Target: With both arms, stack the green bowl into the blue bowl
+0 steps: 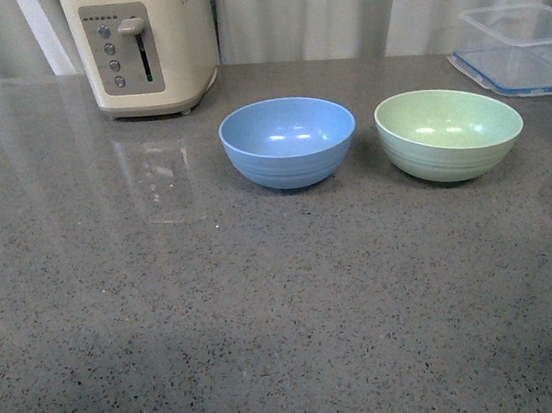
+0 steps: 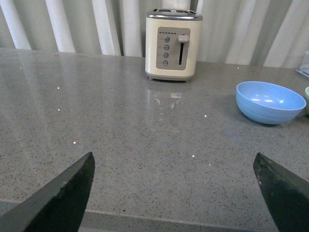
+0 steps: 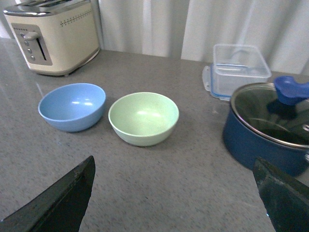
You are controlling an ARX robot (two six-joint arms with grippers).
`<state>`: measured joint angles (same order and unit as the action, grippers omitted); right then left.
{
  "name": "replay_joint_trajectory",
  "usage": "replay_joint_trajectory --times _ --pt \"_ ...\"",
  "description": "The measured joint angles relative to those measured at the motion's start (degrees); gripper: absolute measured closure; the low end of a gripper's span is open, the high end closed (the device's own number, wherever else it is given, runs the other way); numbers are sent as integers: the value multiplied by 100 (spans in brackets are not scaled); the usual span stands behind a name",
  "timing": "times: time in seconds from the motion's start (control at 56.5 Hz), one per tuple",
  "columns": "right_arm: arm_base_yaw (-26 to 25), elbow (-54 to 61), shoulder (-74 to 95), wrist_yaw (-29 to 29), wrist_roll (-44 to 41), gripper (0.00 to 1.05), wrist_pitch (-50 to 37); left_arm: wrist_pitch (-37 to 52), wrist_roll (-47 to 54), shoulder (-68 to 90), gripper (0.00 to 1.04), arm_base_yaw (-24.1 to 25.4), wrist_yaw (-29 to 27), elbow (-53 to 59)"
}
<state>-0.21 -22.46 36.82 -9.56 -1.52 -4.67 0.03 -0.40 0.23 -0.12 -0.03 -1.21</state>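
Front view: glossy, ridged green bowl [image 1: 450, 133], blue bowl [image 1: 288, 142]

grey speckled counter [image 1: 218, 304], cream toaster [image 1: 141, 47], blue bowl [image 1: 288, 141], green bowl [image 1: 449, 133] beside it, clear container [image 1: 524, 50], navy pot [image 3: 251, 145]

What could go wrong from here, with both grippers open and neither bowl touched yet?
The green bowl sits close beside the blue bowl; a finger lowered into that gap could shove the blue one.
The lidded navy pot stands near the green bowl's other side, so the right gripper could clip it on approach.
The countertop looks glossy; a poor rim pinch might just slide the bowl.
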Motion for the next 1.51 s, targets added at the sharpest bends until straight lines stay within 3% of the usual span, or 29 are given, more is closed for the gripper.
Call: replay_joint_trajectory --times 0.336,0.478,0.85,1.027,1.417,1.505 --pt "398 -3425 4334 520 748 10 1095 0 11 0 7 0 2 0" --pt "459 -4699 5912 997 997 10 1569 0 11 0 7 0 2 0" --pt "616 -5394 7222 1493 1141 10 1659 0 11 0 7 0 2 0" --pt "702 -5493 7503 1687 1145 45 1731 0 11 0 7 0 2 0" --pt "627 -5554 7637 1744 1193 96 1799 0 11 0 7 0 2 0" --pt "623 -5554 7541 1700 1226 104 1766 0 11 0 7 0 0 0"
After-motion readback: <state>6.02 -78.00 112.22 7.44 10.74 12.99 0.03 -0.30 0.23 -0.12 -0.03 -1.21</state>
